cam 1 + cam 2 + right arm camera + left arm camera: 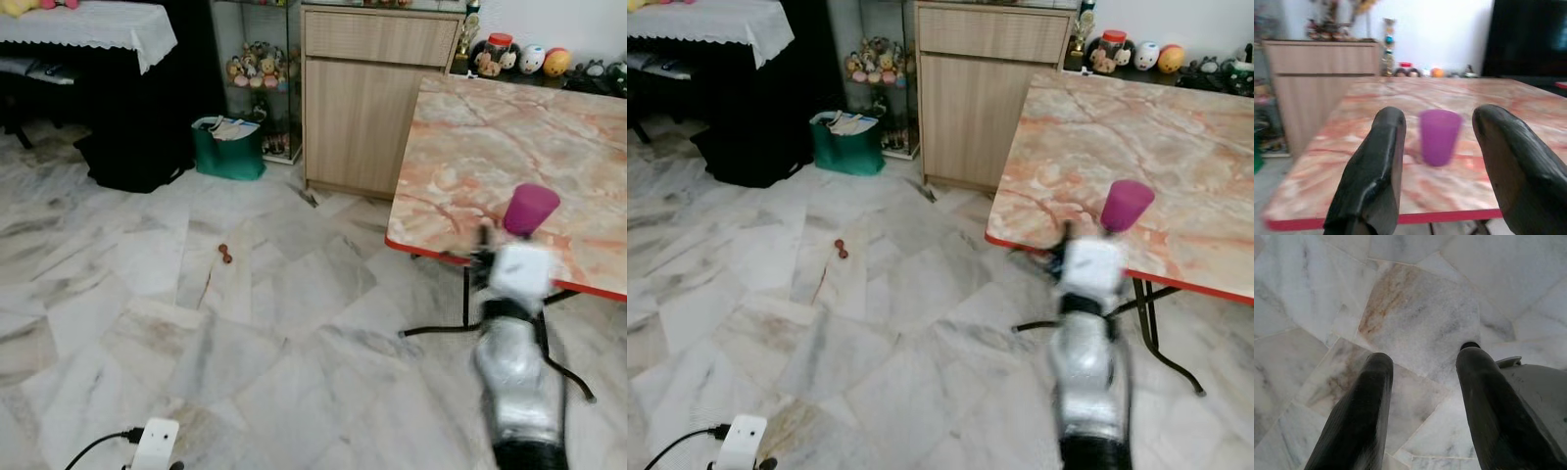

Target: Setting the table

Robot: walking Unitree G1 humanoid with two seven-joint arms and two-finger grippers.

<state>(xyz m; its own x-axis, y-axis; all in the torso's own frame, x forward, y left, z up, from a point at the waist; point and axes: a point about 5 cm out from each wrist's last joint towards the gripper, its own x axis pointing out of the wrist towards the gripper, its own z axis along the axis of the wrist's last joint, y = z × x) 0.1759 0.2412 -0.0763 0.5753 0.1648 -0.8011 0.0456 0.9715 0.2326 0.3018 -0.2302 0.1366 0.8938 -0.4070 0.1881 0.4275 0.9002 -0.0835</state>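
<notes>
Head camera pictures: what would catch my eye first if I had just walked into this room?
Probably the purple cup, standing upright near the red-edged front rim of the marble-patterned table. Just before it hangs the right claw, its two black fingers spread open with the cup beyond the gap. After that, the small reddish-brown object lying alone on the pale marble floor.
</notes>
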